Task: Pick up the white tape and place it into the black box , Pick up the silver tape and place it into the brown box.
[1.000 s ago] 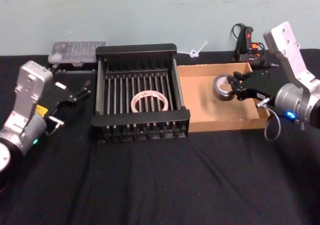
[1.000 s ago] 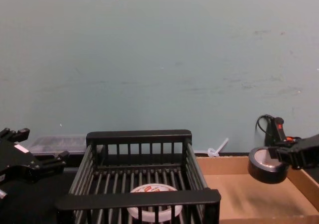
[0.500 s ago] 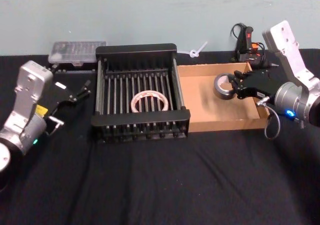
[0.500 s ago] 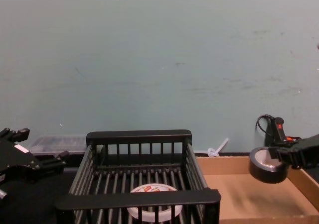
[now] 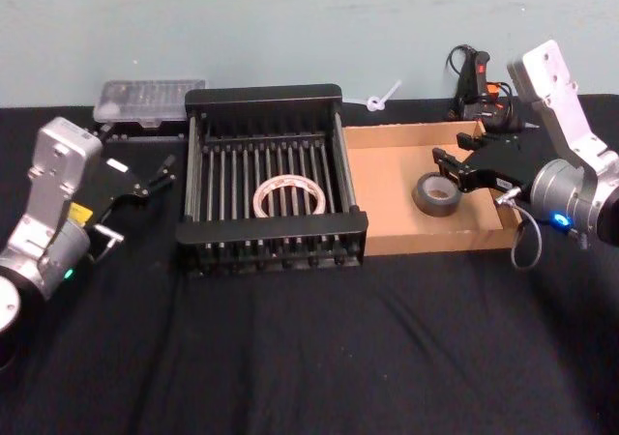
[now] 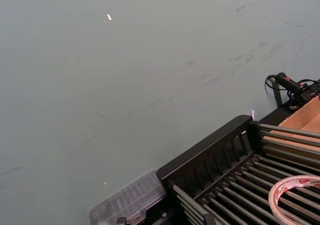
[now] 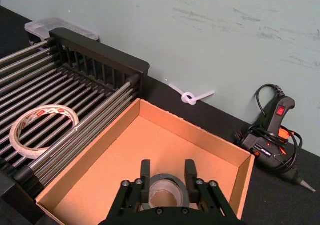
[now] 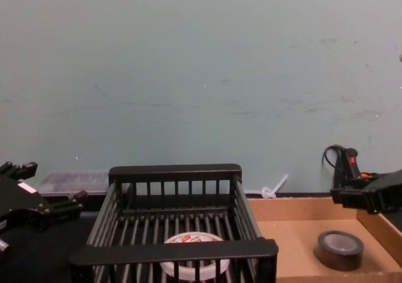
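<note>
The silver tape (image 5: 436,194) (image 8: 340,248) lies flat on the floor of the brown box (image 5: 426,237), towards its right side. My right gripper (image 5: 451,159) (image 7: 168,166) hangs open just above the roll, and its fingers are clear of it. In the right wrist view the silver tape (image 7: 165,190) sits directly below the two fingers. The white tape (image 5: 288,196) (image 7: 45,130) rests flat in the middle of the black box (image 5: 261,95) (image 8: 174,173). My left gripper (image 5: 160,174) (image 8: 56,207) stays open and parked left of the black box.
A clear plastic case (image 5: 150,99) sits behind the black box's left corner. A black glue gun (image 5: 479,77) (image 7: 272,130) with its cable lies behind the brown box, and a white zip tie (image 5: 382,97) by the wall. Black cloth covers the table's near half.
My right gripper has opened and the silver tape has dropped from it onto the brown box's floor. The left arm has not moved.
</note>
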